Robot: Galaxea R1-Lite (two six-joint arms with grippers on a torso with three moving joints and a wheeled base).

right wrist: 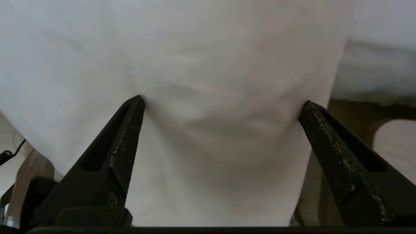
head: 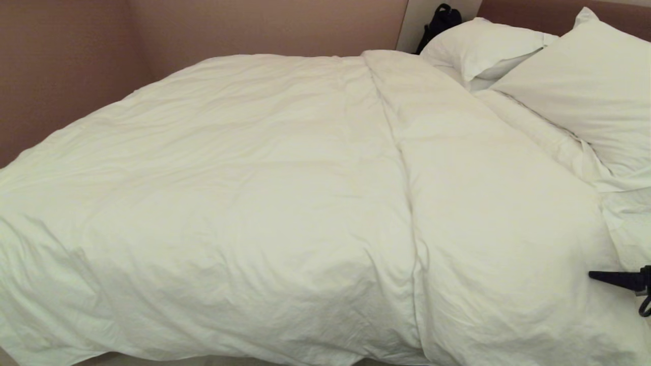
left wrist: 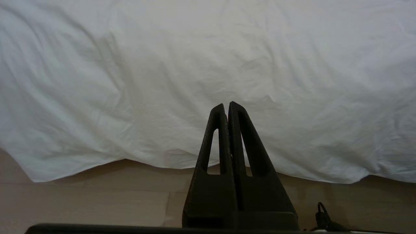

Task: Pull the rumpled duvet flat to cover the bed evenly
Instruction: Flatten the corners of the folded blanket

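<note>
Head view shows the duvet point(head: 285, 203) spread over nearly the whole bed point(head: 630, 218), puffy and finely wrinkled, with one long crease running from its far edge down to its near edge. Beyond the duvet's top edge, two white pillows point(head: 574, 91) lie side by side at the head of the bed, and a strip of sheet shows between them and the duvet. A dark bag point(head: 440, 23) sits past the pillows.

At the duvet's near right corner the right gripper point(head: 618, 278) reaches in from the side, tilted steeply downward, its dark finger pointing across the cloth toward the long crease. From the right wrist view this gripper point(right wrist: 221, 107) has its two fingers point(right wrist: 125, 146) spread wide apart, both tips touching the duvet's cloth with a broad fold bulging between them, nothing pinched.

From the left wrist view the left gripper point(left wrist: 226, 109) hangs low beside the duvet's overhanging edge, its fingers pressed together on nothing, pointed at the cloth above the pale wooden floor point(left wrist: 84, 201).
</note>
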